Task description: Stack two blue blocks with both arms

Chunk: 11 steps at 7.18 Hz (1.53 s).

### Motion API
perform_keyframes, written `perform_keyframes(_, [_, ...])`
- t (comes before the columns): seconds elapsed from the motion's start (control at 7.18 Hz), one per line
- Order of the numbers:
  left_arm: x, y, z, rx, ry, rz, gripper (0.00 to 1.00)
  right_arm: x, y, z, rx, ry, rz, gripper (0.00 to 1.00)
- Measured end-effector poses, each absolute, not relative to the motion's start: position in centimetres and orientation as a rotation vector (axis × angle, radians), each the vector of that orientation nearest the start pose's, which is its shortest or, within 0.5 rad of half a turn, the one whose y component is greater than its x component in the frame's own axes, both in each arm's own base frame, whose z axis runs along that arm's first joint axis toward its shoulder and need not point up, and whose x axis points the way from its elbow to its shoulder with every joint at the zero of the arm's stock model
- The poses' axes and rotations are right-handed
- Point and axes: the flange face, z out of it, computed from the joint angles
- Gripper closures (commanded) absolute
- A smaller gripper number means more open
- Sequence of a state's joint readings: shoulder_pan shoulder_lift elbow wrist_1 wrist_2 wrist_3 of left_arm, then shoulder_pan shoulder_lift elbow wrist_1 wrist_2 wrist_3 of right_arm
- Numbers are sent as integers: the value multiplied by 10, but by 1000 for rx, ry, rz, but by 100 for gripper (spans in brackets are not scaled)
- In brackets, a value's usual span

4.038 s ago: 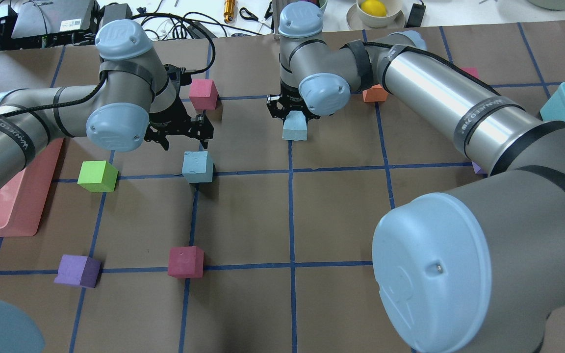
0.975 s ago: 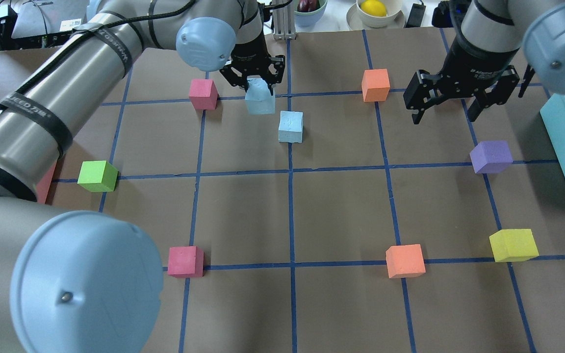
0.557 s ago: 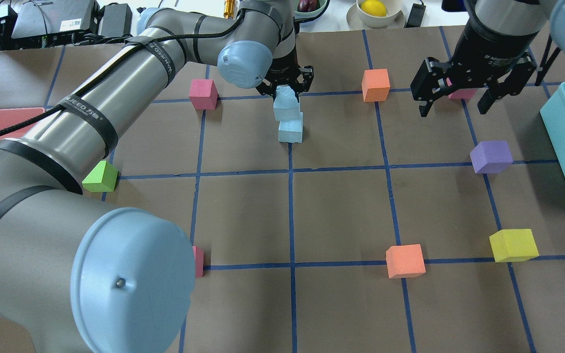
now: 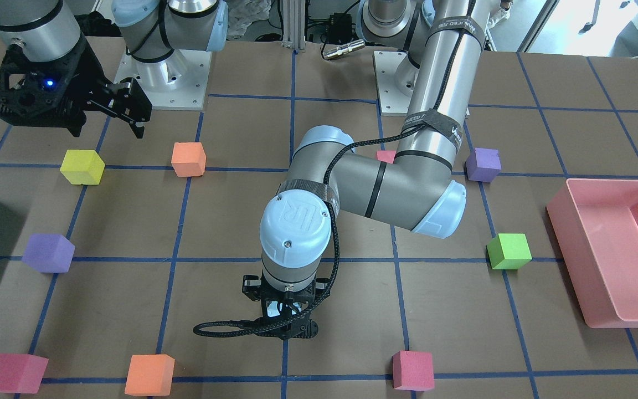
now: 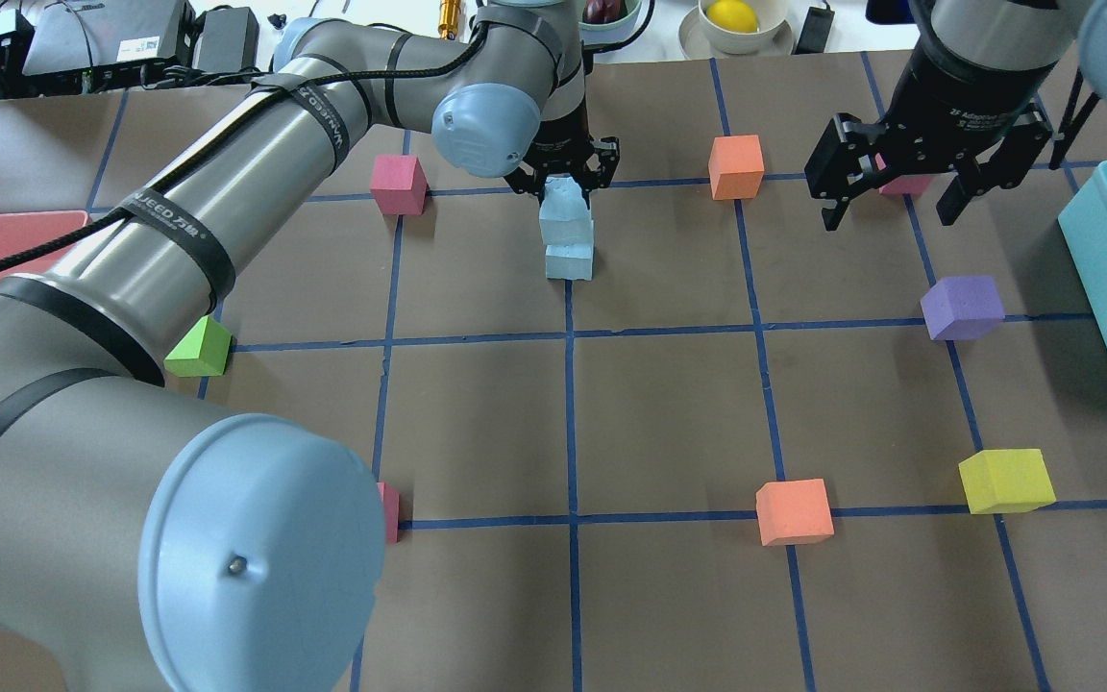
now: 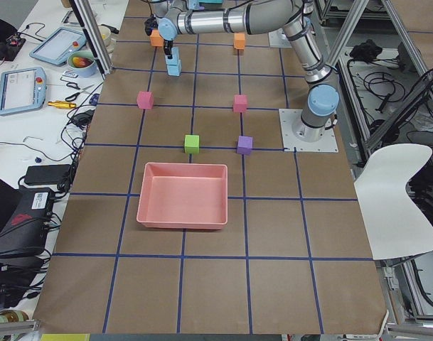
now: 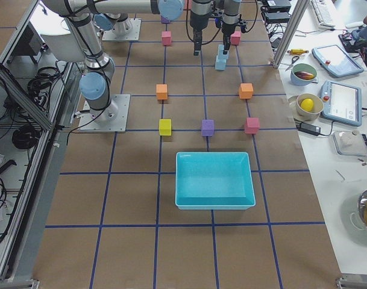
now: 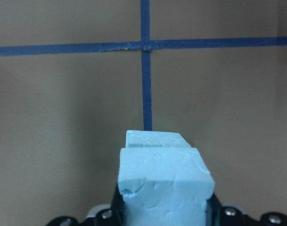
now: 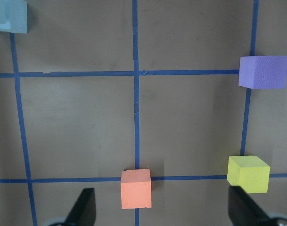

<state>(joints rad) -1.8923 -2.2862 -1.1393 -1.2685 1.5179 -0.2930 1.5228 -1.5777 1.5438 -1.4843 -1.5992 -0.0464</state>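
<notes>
Brown paper table [image 5: 669,413] w/ blue tape grid fills the overhead frame. L arm [image 5: 227,221] sweeps from lower left to top centre; R arm [image 5: 976,58] enters at upper right. Teal box [image 5: 1101,288] sits at the right edge, pink tray [image 4: 618,249] at right of the front view.

L gripper [image 5: 563,183] is clamped on the upper blue block [image 5: 565,216], fingers on opp. side faces. That block sits on, or a hair above, the lower blue block [image 5: 570,261] at top centre, shifted a bit toward upper left; contact can't be confirmed. Left wrist view agrees: held cube close, the other's top peeking beyond. R gripper [image 5: 885,197] hangs empty, fingers spread wide, well apart from the stack.

Handling, my read: foam, so v. light, soft, dents under a hard pinch; chalky faces give grip. Best hold = two opp. flat faces, mid-height, light squeeze. Release gently or the top cube may tip.

Writing: strap [image 5: 169,226] on L arm reads "…JEED" plus chars too small to read. Label [image 5: 971,117] on R arm reads "ZF Adaptive…". "UR" logo on joint cap [image 4: 297,213].
</notes>
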Motion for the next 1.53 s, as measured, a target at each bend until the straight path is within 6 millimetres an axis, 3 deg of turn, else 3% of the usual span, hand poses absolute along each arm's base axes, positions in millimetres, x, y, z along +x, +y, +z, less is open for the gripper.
perform_keyframes(0.14, [-371, -674, 272, 47, 3196, 3, 1, 105, -489, 496, -1, 3188, 90, 0])
perform_keyframes(0.42, [-372, -673, 253, 52, 3194, 37, 0, 103, -489, 495, -1, 3203, 90, 0])
perform_keyframes(0.56, [-372, -671, 250, 56, 3198, 39, 0, 103, -489, 495, -1, 3205, 92, 0])
perform_keyframes(0.7, [-371, -671, 260, 62, 3205, 17, 0, 103, -489, 495, -1, 3206, 95, 0])
perform_keyframes(0.97, [-356, -670, 318, 57, 3217, -67, 0, 103, -489, 496, -1, 3204, 89, 0])
perform_keyframes(1.11, [-331, -669, 352, 43, 3204, -93, 0, 103, -488, 498, 0, 3203, 85, 0])
perform_keyframes(1.39, [-250, -664, 417, 36, 3170, -102, 0, 104, -485, 502, -1, 3199, 72, 0])
perform_keyframes(1.53, [-219, -646, 446, 56, 3154, -77, 0, 105, -483, 505, -5, 3196, 65, 0])
